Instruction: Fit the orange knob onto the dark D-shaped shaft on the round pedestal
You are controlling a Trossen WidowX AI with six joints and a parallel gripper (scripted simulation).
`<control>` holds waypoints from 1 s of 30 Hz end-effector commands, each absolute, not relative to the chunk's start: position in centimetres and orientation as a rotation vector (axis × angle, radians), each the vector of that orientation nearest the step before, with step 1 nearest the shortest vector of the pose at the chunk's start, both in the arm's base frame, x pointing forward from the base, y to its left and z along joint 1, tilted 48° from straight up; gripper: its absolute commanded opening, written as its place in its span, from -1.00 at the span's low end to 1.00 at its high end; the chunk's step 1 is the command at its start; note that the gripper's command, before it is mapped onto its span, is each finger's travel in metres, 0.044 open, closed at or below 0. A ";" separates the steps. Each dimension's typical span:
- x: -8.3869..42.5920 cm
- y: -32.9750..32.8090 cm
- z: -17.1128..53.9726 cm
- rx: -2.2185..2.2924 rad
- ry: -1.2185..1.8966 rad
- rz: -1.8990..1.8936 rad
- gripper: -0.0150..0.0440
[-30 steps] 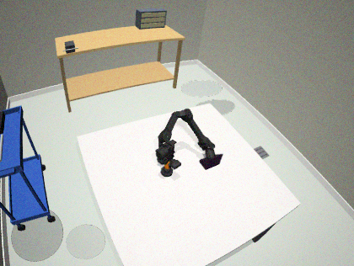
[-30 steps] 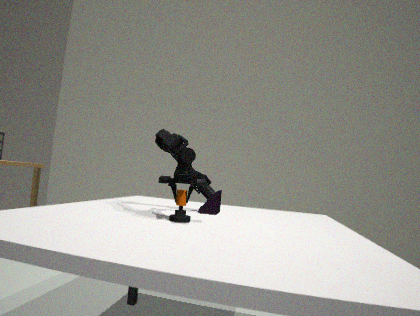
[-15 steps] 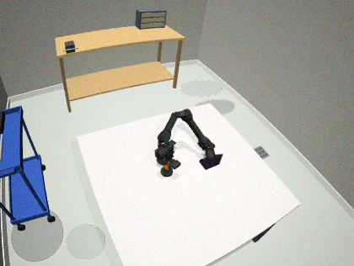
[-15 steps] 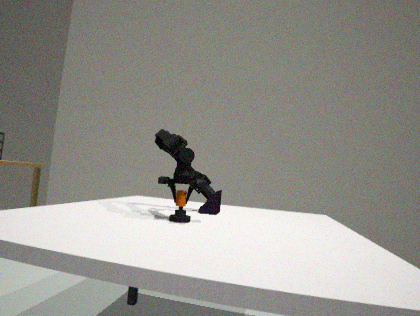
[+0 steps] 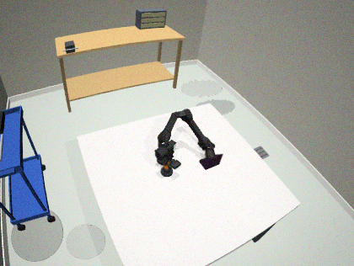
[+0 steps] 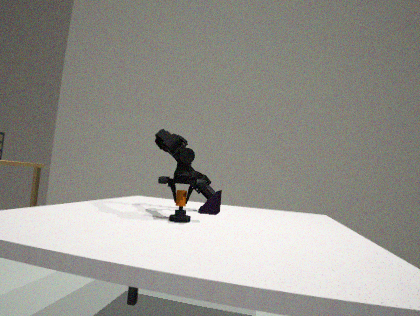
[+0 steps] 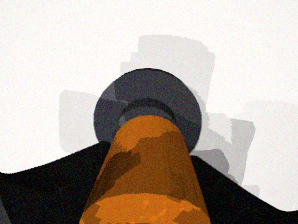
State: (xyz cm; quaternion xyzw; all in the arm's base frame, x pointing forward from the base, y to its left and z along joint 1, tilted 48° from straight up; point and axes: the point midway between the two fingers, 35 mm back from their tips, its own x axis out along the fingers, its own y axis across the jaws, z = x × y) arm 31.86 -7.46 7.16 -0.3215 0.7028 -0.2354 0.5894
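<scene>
Near the centre of the top view, the gripper grips the knob upright above the pedestal, presumably so it can turn and drop (the flat is hidden).

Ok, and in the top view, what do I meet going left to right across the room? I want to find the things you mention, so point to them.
Blue cart [image 5: 32,158] → wooden workbench [image 5: 97,41] → round pedestal [image 5: 167,172] [image 6: 179,218] [image 7: 148,82] → dark purple plate at the arm's base [image 5: 211,162] [image 6: 212,204] → grey floor grille [image 5: 261,152].
</scene>
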 end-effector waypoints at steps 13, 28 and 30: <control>31.5 -7.2 7.1 -0.899 1.700 -0.384 -0.49; 31.5 -7.4 7.0 -0.899 1.700 -0.384 -0.49; 31.5 -7.4 7.0 -0.899 1.700 -0.384 -0.49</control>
